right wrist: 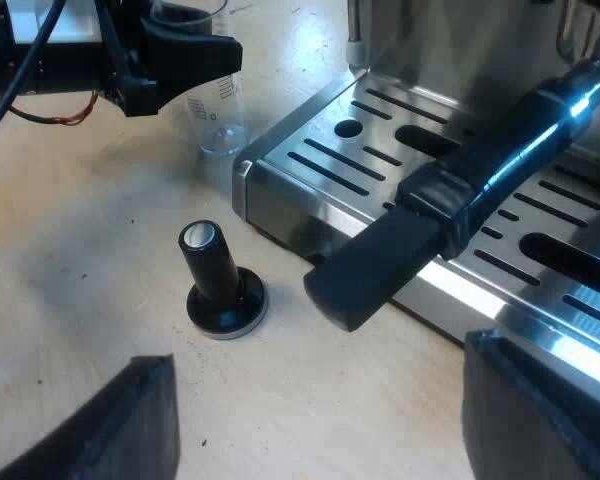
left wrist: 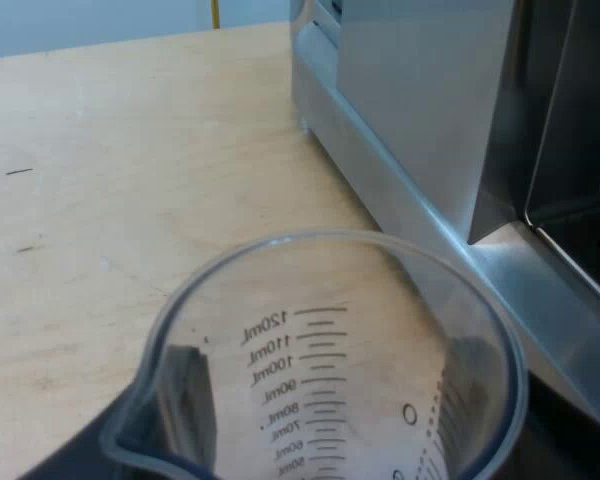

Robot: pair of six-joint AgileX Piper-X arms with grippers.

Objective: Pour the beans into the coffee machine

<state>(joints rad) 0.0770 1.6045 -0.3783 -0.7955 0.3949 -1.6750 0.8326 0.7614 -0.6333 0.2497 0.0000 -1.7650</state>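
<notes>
From the left wrist camera I see the measuring glass [left wrist: 325, 350] very close, with its open mouth towards me. Its wall is clear, and the printed scale runs up to 120 mL. My left gripper [left wrist: 320, 425] has the glass between its fingers [left wrist: 60, 462]. One dark finger lies against each side of the glass, so I read it as closed on the glass. Just beside the glass rises the steel side of the espresso machine [left wrist: 420, 100]. Glass and machine are apart. The wooden table [left wrist: 100, 150] spreads out beyond them, and the glass is well away from the table edge that meets the pale blue wall [left wrist: 80, 20].

From the right wrist camera, my right gripper [right wrist: 315, 400] hangs over bare table [right wrist: 80, 250] near the front edge of the drip tray [right wrist: 310, 150]. Its two fingers [right wrist: 90, 430] are spread wide and hold nothing. A tamper [right wrist: 223, 285] with a black knob stands upright on the table, just beside the corner of the drip tray but not touching it. The dark handle [right wrist: 430, 230] of the holder comes from the machine [right wrist: 460, 40] and reaches out over the front edge of the tray, with its end above the table. Farther off, the left gripper [right wrist: 185, 45] is at the measuring glass [right wrist: 217, 110], which is upright near the same corner of the tray. I cannot tell if the base of the glass touches the table.
</notes>
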